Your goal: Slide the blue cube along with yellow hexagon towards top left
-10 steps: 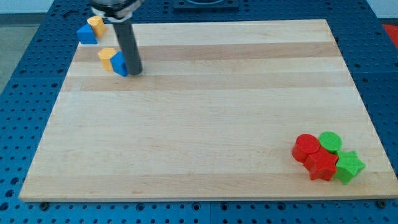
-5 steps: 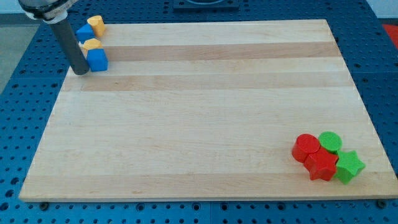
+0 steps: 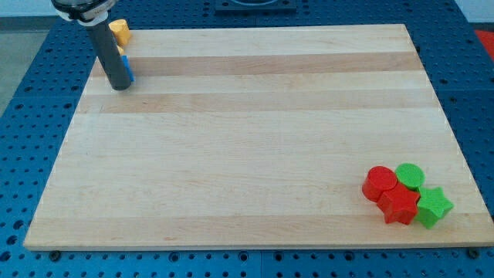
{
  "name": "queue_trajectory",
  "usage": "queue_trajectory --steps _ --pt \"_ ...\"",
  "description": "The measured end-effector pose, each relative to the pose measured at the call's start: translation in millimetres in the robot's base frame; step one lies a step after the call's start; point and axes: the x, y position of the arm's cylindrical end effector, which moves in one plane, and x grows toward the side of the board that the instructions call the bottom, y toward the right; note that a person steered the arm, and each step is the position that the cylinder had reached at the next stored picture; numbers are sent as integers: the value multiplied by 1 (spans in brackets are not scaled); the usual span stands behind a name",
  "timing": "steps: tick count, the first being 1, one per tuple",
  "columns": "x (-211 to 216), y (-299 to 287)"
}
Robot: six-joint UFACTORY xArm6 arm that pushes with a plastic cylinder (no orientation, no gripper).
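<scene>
- Camera view: the rod comes down from the view's top left, and my tip [image 3: 120, 86] rests on the worktop [image 3: 247, 139] near its top-left corner.
- The end effector is only this bare rod; it has no jaws to open and holds nothing, so all it can do is shove from the side.
- The blue cube [image 3: 126, 68] shows only as a thin sliver at the rod's right edge, just above my tip; the rod stands in front of it and hides most of it. Whether they touch I cannot tell.
- The yellow hexagon [image 3: 122, 52] is just a small yellow scrap above the blue sliver, also against the rod; its shape cannot be made out here.
- Another yellow block [image 3: 120, 32] sits at the very top-left corner, just right of the rod's upper part. Its shape is unclear.
- I judge the pair is already close to the top-left goal, with little board left for it to travel.
- With my tip below and slightly left of the cube, a push from here would send it upward, which seems to be why the rod stands there.
- Far off, in the bottom-right corner, the red blocks [image 3: 388, 194] and green blocks [image 3: 424, 194] huddle together, touching, well clear of the work.
</scene>
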Motion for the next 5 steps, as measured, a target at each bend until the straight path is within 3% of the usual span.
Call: queue_trajectory --steps 5 --pt "-20 -4"
